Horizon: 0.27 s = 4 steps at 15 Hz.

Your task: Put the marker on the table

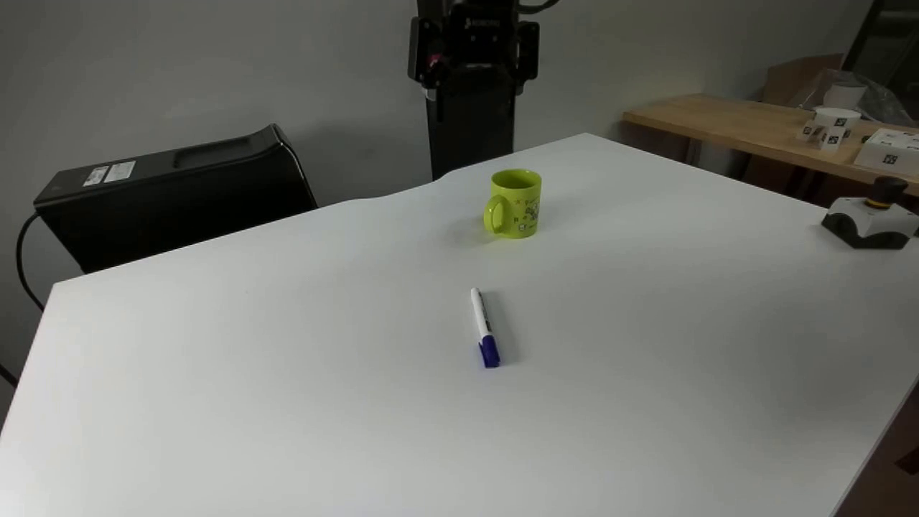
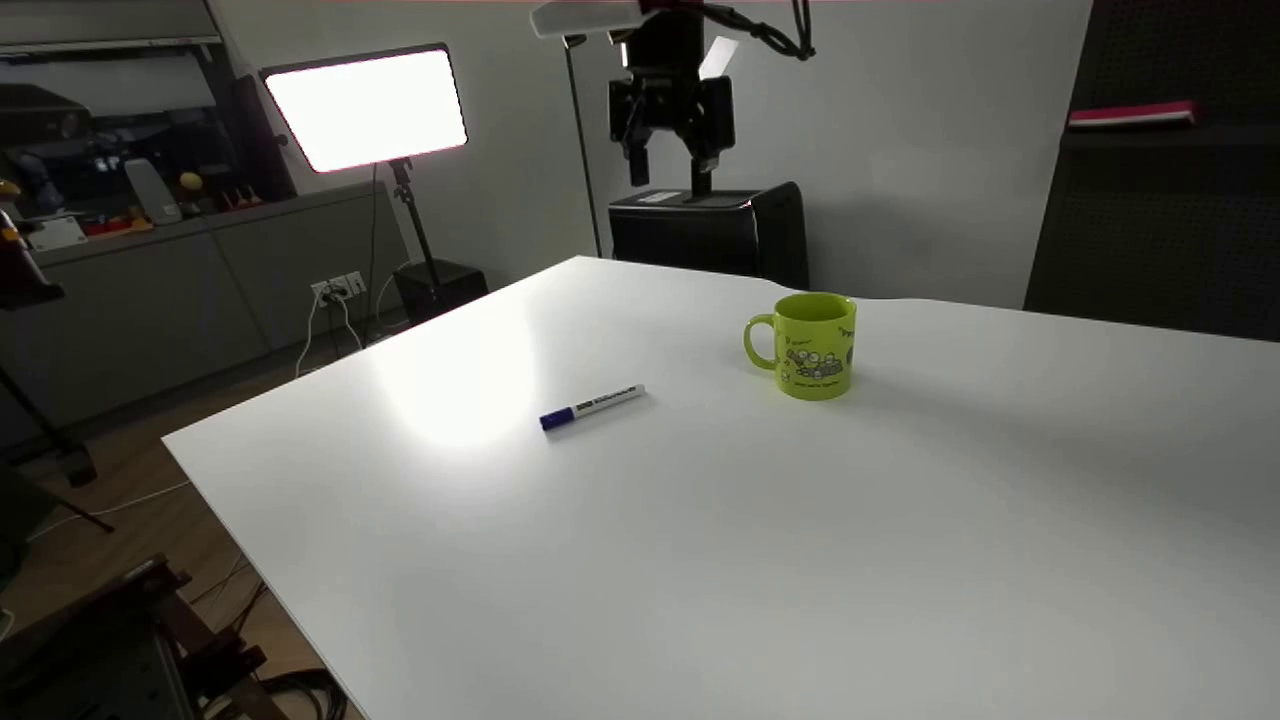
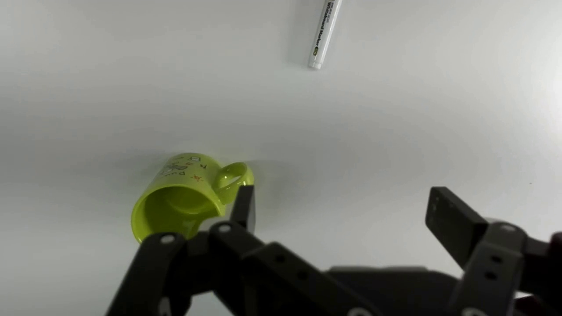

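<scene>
With fingers (image 3: 454,224) spread wide around nothing, hangs well above the table (image 1: 287,359) and may clip the mug (image 1: 518,205) if lowered too early toward the marker (image 1: 484,324), lying on that table to the near left of the mug in both exterior views.
</scene>
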Motion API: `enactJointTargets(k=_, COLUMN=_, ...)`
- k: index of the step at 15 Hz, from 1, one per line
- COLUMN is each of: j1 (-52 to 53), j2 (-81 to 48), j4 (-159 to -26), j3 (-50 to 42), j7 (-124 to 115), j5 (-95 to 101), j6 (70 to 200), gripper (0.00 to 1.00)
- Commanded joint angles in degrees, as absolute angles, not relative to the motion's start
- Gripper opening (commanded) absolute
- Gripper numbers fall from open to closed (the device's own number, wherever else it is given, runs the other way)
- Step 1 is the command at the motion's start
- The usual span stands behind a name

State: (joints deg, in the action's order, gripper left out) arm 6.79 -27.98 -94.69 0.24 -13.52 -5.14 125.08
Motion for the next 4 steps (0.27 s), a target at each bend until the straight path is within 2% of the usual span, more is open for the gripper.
enactJointTargets(k=1, j1=6.4, j2=-27.9, j4=-94.6, j3=0.7, j7=-13.7, j5=-4.9, j6=124.9, gripper=1.0)
enactJointTargets(k=4, j1=6.4, j2=-27.9, j4=-94.9, j3=0.7, j7=-13.7, j5=-4.9, j6=124.9, gripper=1.0)
